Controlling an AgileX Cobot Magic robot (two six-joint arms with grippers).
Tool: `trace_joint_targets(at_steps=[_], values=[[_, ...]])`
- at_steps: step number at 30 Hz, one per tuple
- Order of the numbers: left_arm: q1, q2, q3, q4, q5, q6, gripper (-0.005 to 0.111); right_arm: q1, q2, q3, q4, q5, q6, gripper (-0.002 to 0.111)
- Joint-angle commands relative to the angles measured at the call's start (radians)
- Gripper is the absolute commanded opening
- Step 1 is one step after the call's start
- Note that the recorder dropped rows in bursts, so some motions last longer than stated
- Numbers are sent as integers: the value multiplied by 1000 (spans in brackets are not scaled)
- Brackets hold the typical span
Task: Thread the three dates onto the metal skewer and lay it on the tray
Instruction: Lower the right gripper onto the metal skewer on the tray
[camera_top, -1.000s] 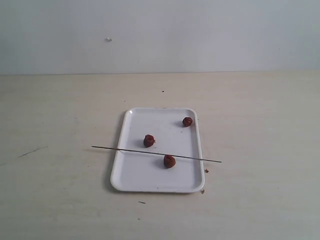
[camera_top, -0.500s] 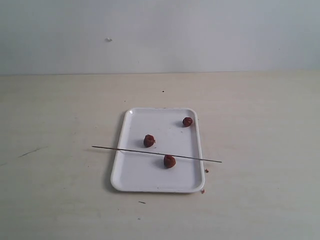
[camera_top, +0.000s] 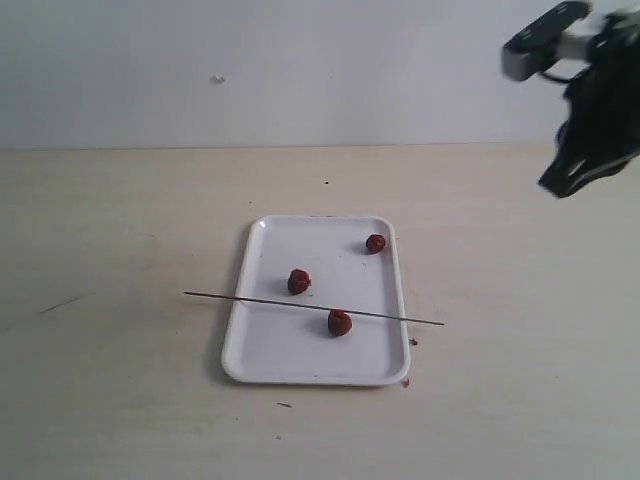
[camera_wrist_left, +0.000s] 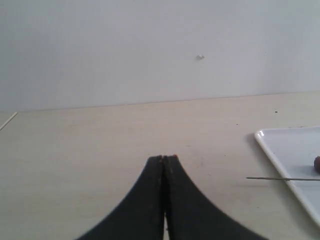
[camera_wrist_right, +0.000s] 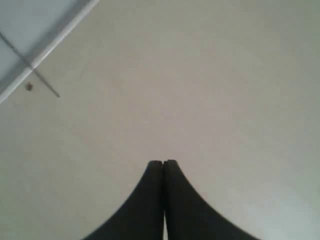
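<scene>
The white tray (camera_top: 290, 355) lies mid-table with three dates on it: one at the back right (camera_top: 375, 243), one left of centre (camera_top: 298, 282), one near the front (camera_top: 339, 322). The thin metal skewer (camera_top: 260, 300) rests across the tray, both ends past the rims. My right arm shows at the upper right, its gripper (camera_top: 560, 185) high above the table and far from the tray; in its wrist view the gripper (camera_wrist_right: 163, 162) is shut and empty. The left gripper (camera_wrist_left: 163, 158) is shut and empty, left of the tray (camera_wrist_left: 280, 150); it is absent from the exterior view.
Small brown crumbs (camera_top: 412, 341) lie on the table beside the tray's right front corner. A dark scratch (camera_top: 62, 302) marks the table at the left. A pale wall stands behind the table's far edge.
My right arm has come into the exterior view at the upper right. The tray, dates and skewer have not moved.
</scene>
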Motion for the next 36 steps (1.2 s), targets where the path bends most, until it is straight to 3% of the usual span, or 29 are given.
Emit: trace_joint_targets(at_steps=[1,5,11,14,19,36], values=[[1,-4,-1,-3,-14,-8,0,104,156,-73,6,36,-43,6],[1,-4,-1,-3,-14,-8,0,210,282,-112,6,2,-143,15],[1,-4,-1,-3,-14,-8,0,281,332,-147,6,9,-172,43],[1,-4,-1,-3,-14,-7,0,281,341,-147,58,11,-181,44],[1,-4,-1,-3,-14,-7,0,281,407,-143,219,14,-360,44],[1,-4,-1,-3,-14,-7,0,281,551,-143,159,-126,-438,44]])
